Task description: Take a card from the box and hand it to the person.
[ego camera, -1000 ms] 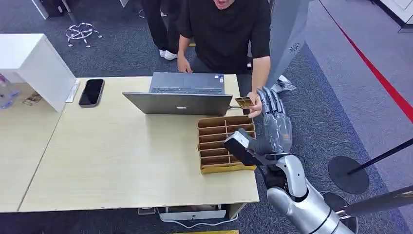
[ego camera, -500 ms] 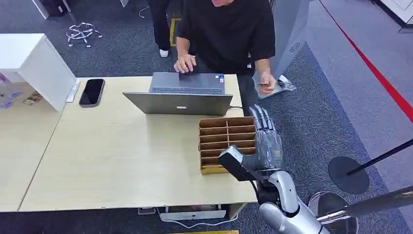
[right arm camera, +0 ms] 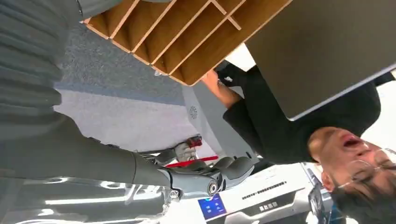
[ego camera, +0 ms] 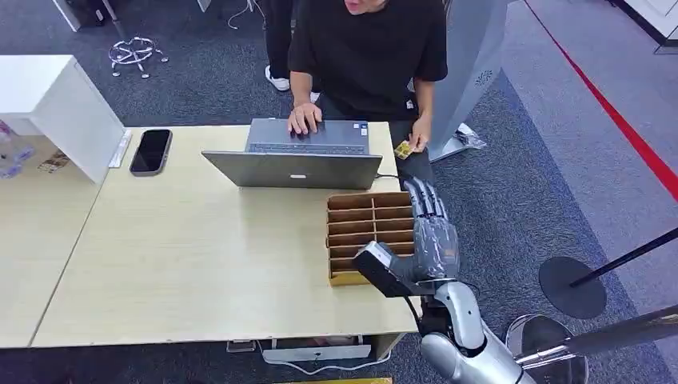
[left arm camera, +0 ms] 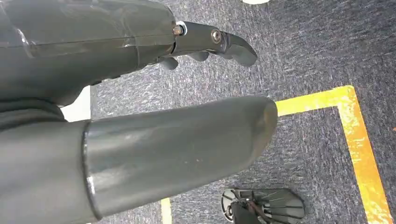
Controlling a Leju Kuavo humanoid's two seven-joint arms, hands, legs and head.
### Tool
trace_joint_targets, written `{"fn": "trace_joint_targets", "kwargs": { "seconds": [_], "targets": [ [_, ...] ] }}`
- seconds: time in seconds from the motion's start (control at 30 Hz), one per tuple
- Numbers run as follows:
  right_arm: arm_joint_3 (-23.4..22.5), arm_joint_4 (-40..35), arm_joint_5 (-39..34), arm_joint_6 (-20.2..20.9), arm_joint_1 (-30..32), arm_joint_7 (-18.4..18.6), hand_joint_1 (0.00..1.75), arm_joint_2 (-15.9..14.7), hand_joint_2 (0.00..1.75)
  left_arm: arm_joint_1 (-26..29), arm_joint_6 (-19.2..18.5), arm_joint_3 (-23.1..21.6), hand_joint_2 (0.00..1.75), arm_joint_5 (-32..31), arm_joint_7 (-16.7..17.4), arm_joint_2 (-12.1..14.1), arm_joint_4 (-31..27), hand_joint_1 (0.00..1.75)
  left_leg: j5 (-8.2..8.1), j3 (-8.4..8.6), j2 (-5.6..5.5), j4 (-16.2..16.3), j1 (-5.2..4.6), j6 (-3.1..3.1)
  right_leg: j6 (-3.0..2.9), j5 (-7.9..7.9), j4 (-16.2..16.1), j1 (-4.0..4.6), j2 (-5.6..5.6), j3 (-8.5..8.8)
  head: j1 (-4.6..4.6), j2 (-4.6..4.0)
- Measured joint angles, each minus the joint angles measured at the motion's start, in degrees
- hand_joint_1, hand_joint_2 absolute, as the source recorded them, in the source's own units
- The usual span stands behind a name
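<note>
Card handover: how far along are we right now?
Looks done: the person holds the card by the desk's far corner. The right hand is empty, fingers straight, beside the box. Left: lowering that arm. The left hand hangs over carpet.

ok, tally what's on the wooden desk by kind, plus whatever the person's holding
Laptop: 1
Phone: 1
Divided box: 1
Card, in the person's hand beyond the desk edge: 1
Total: 4
</note>
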Motion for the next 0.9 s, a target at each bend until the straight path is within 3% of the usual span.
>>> {"fn": "trace_joint_targets", "kwargs": {
  "seconds": [0.27, 0.37, 0.5, 0.57, 0.67, 0.9],
  "targets": [
    [-0.07, 1.40, -2.74, -1.94, 0.11, 1.45, 0.00, 0.52, 1.75, 0.00, 0.37, 0.00, 0.00, 0.17, 0.42, 0.00, 0.00, 0.00, 0.00, 0.00, 0.00, 0.00, 0.00, 0.00, 0.00, 0.00, 0.00, 0.00, 0.00, 0.00, 0.00, 0.00],
    [-0.20, 1.99, -11.90, -3.98, 0.34, -3.22, 0.00, 1.12, 1.75, 0.01, 0.37, 0.00, 0.00, 0.48, 0.15, 0.00, 0.00, 0.00, 0.00, 0.00, 0.00, 0.00, 0.00, 0.00, 0.00, 0.00, 0.00, 0.00, 0.00, 0.00, 0.00, 0.00],
    [-1.83, 2.69, -28.73, -4.41, 1.23, -14.07, 0.00, 3.04, 1.75, 0.02, 0.35, 0.00, 0.00, 0.92, -0.37, 0.00, 0.00, 0.00, 0.00, 0.00, 0.00, 0.00, 0.00, 0.00, 0.00, 0.00, 0.00, 0.00, 0.00, -0.01, -0.02, 0.00],
    [-2.86, 2.91, -33.50, -4.55, 1.71, -17.94, 0.00, 4.02, 1.75, 0.01, 0.35, 0.00, 0.00, 1.05, -0.44, 0.00, 0.00, 0.00, 0.00, 0.00, 0.00, 0.00, 0.00, 0.00, 0.00, 0.00, 0.00, 0.00, 0.00, -0.01, -0.02, 0.00],
    [-4.65, 3.23, -35.67, -4.67, 2.52, -21.39, 0.00, 5.53, 1.75, 0.01, 0.35, 0.00, 0.00, 1.07, -0.41, 0.00, 0.00, 0.00, 0.00, 0.00, 0.00, 0.00, 0.00, 0.00, 0.00, 0.00, 0.00, 0.00, 0.00, -0.01, -0.02, 0.00],
    [-8.35, 3.74, -36.41, -4.72, 3.81, -24.68, 0.00, 8.39, 1.75, 0.02, 0.31, 0.00, 0.00, 1.09, -0.37, 0.00, 0.00, 0.00, 0.00, 0.01, 0.00, 0.00, 0.00, 0.00, 0.00, 0.00, 0.00, 0.00, 0.01, 0.00, 0.00, 0.00]
  ]
}}
